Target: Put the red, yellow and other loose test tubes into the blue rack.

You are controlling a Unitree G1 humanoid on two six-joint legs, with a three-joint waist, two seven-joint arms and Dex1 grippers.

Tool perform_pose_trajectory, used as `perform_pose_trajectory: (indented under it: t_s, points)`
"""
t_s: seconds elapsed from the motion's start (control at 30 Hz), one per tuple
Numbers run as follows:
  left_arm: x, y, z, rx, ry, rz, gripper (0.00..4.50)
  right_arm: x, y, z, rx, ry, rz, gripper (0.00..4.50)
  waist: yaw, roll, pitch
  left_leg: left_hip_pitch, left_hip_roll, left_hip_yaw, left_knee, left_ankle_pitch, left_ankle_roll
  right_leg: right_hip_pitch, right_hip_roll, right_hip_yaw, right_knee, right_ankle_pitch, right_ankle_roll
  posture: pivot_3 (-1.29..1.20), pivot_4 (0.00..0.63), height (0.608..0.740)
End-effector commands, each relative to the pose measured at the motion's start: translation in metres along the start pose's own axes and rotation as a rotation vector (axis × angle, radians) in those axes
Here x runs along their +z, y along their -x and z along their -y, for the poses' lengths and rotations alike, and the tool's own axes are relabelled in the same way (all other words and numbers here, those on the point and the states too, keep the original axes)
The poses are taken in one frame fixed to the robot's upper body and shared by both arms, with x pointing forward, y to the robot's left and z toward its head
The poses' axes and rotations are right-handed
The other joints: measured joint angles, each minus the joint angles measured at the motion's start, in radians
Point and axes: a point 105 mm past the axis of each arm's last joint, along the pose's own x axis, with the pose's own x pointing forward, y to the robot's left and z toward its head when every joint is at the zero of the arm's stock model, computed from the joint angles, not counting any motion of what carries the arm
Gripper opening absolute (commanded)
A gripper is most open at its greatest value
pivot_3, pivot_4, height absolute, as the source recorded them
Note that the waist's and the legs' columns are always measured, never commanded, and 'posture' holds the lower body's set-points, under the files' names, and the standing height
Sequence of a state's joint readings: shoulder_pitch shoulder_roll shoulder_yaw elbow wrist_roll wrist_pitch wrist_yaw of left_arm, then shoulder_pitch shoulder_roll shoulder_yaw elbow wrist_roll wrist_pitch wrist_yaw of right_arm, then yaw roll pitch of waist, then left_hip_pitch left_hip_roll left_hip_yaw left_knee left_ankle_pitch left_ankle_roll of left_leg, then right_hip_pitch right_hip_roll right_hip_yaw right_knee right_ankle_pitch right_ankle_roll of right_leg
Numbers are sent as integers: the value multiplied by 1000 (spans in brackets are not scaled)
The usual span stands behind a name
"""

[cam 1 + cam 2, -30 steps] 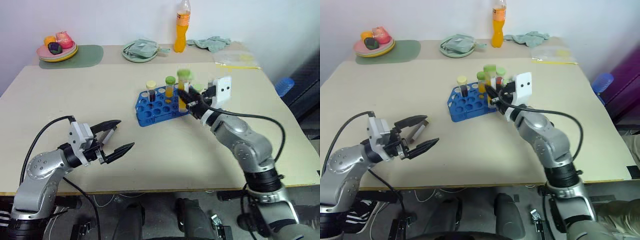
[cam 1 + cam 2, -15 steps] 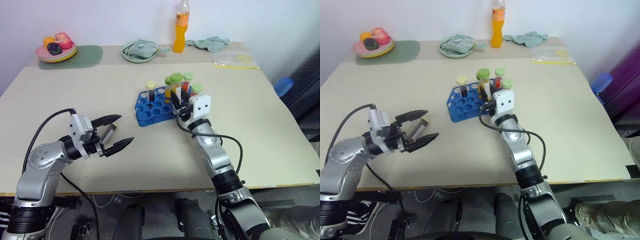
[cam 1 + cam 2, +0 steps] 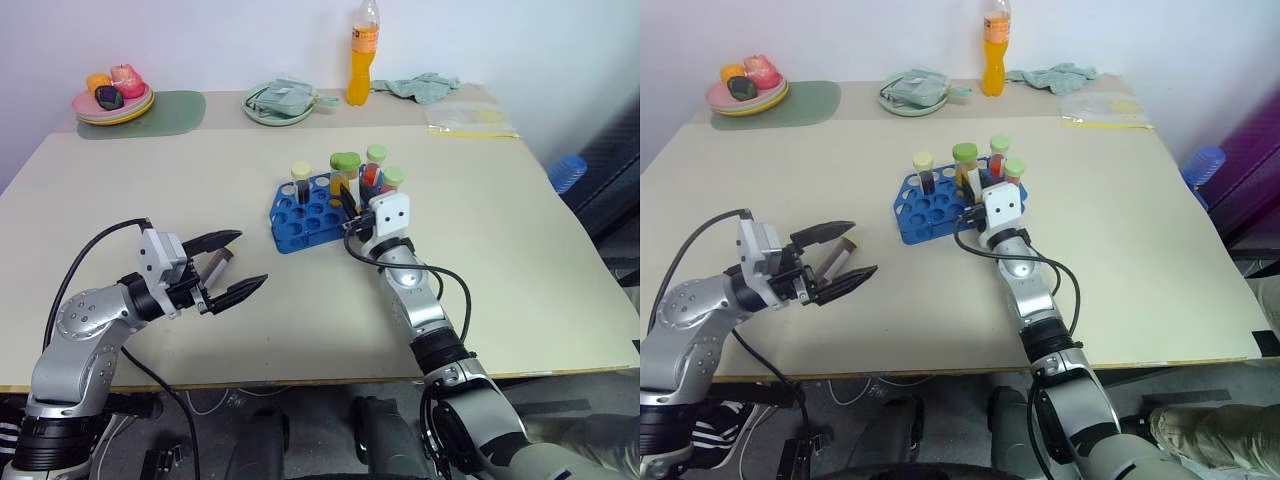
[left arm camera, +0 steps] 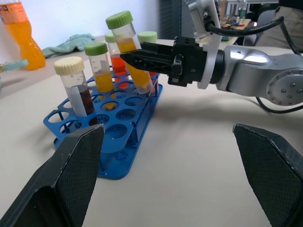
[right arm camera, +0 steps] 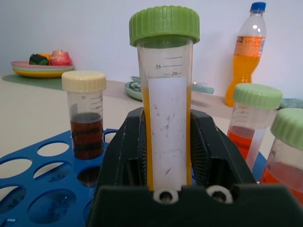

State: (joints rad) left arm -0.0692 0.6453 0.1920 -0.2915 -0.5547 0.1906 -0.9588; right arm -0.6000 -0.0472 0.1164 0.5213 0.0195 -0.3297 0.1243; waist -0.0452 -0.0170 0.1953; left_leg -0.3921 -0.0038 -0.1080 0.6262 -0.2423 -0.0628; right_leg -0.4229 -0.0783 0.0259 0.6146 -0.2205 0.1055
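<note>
Beyond the right gripper (image 3: 350,207) stands an orange drink bottle (image 3: 365,52) beside a crumpled green cloth (image 3: 428,86); a fruit plate (image 3: 113,93) lies far beyond the left gripper (image 3: 236,264).

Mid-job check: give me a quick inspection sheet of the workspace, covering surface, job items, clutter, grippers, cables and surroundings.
Surface: beige table, bare around the work area.
Job's things: blue rack mid-table with capped tubes standing in it, among them the cream-capped dark tube; the yellow tube with white label is tilted at the rack's near edge.
Clutter: orange drink bottle, fruit plate, green mat, green cloth along the far edge.
Grippers: right gripper shut on the yellow tube; left gripper open, holding nothing.
Cables: black cables run along both arms.
Surroundings: white wall behind.
</note>
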Motion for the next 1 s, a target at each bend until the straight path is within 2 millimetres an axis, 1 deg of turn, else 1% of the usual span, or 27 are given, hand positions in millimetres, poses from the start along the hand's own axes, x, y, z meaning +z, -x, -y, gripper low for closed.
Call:
perform_pose_trajectory:
  t_s: [0.03, 0.13, 0.23, 0.27, 0.37, 0.43, 0.53, 0.63, 0.7, 0.77, 0.83, 0.87, 0.9, 0.93, 1.0]
  points:
    - [13, 0, 1, -7, -39, 24, 4500, 7, -8, 1, -4, 14, 36, 759, 0, 0, 0, 0, 0, 0, 0, 0, 0, 0, 0, 0, 0, 0, 0, 0, 150, 740]
    - [13, 0, 2, -9, -41, 21, 4500, 5, -11, 7, -16, 17, 31, 759, 0, 0, 0, 0, 0, 0, 0, 0, 0, 0, 0, 0, 0, 0, 0, 0, 150, 740]
    - [13, 0, 1, -6, -40, 18, 4500, 5, -11, 7, -7, 31, 36, 759, 1, 0, 0, 1, 0, 0, 0, 0, 0, 1, 0, 0, 0, 0, 0, 0, 150, 740]
    - [13, 0, 0, -6, -42, 17, 4500, 4, -11, 5, -4, 29, 34, 759, 1, 0, 0, 1, 0, 0, 1, 0, 0, 1, 0, 0, 0, 0, 0, 0, 150, 740]
    - [14, 0, -1, -3, -42, 20, 4500, -2, -6, -8, 17, -3, 32, 759, 0, 0, 0, 1, 0, 0, 1, 0, 0, 1, 0, 0, 1, 0, 0, 0, 150, 740]
    - [14, 0, -1, 1, -40, 19, 4500, -5, -4, -10, 2, -26, 25, 759, 0, 0, 0, 1, 0, 0, 0, 0, 0, 1, 0, 0, 1, 0, 0, 0, 150, 740]
    - [14, 1, -1, 6, -39, 19, 4500, -9, 1, -2, -56, -68, 19, 759, 0, 0, -1, 1, 0, 0, 0, 0, 0, 1, 0, 0, 1, 0, 0, 0, 150, 740]
    - [16, 2, 0, 8, -41, 16, 4500, -15, 7, 12, -133, -125, 13, 759, 2, 0, -1, 1, 0, -1, 0, 0, 0, 1, 0, 0, 1, 0, 0, 0, 150, 740]
    - [16, 3, 0, 9, -41, 15, 4500, -15, 8, 14, -147, -130, 17, 759, 2, 0, -1, 1, 0, -1, 0, 0, 0, 1, 0, 0, 1, 0, 0, 0, 150, 740]
    - [17, 3, -1, 10, -44, 14, 4500, -14, 9, 15, -154, -179, 30, 759, 2, 0, -1, 1, 0, -1, 0, 0, 0, 2, 0, 0, 1, 0, 0, 0, 150, 740]
    - [17, 3, -1, 9, -48, 16, 4500, -11, 9, 11, -133, -233, 59, 1807, 2, 0, -1, 1, 0, -1, 0, 0, 0, 2, 0, 0, 1, 0, 0, 0, 150, 740]
    - [17, 3, -1, 10, -49, 16, 4500, -10, 9, 9, -117, -218, 64, 2141, 1, 0, 0, 1, 0, -1, 0, 0, 0, 2, 0, 0, 1, 0, 0, 0, 150, 740]
    - [17, 3, -2, 10, -50, 15, 4500, -8, 9, 7, -104, -199, 71, 2660, 0, 0, 0, 1, 0, -1, 0, 0, 0, 2, 0, 0, 1, 0, 0, 0, 150, 740]
    - [17, 3, -2, 10, -51, 15, 4500, -5, 9, 7, -92, -173, 83, 3301, 0, 0, 0, 1, 0, -1, 0, 0, 0, 2, 0, 0, 1, 0, 0, 0, 150, 740]
    - [18, 4, -2, 13, -52, 15, 4500, 0, 10, 6, -61, -120, 103, 4180, 0, 1, 0, 1, 0, -1, 0, 0, 0, 2, 0, 0, 1, 0, 0, 0, 150, 740]
